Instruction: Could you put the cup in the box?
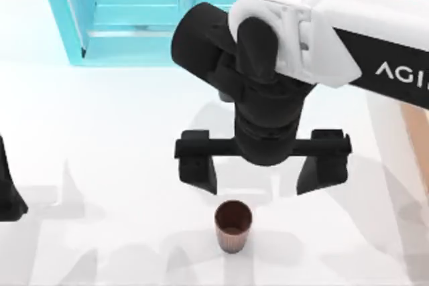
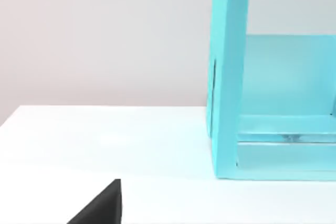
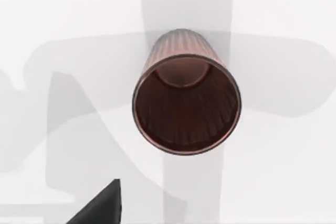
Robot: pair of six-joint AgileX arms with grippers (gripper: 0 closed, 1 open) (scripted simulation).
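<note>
**Q:** Two arms at the table: where is each one?

**A:** Right gripper (image 1: 263, 173) hangs above the middle of the white table (image 1: 100, 165), its two black fingers (image 1: 198, 165) spread wide apart and holding nothing. Left arm (image 1: 8, 189) sits parked at the table's left edge; I cannot tell its finger state.

**Q:** Where is the cup?

**A:** It stands upright on the table, just in front of the open fingers, nearer the camera, roughly centred between them and touching neither. Cup (image 1: 233, 226) is dark reddish-brown, ribbed and tapered. The right wrist view looks straight down into its round rim.

**Q:** Anything else?

**A:** A turquoise shelf unit (image 1: 134, 18) stands at the far side of the table. A tan strip (image 1: 417, 132) sits at the right edge.
</note>
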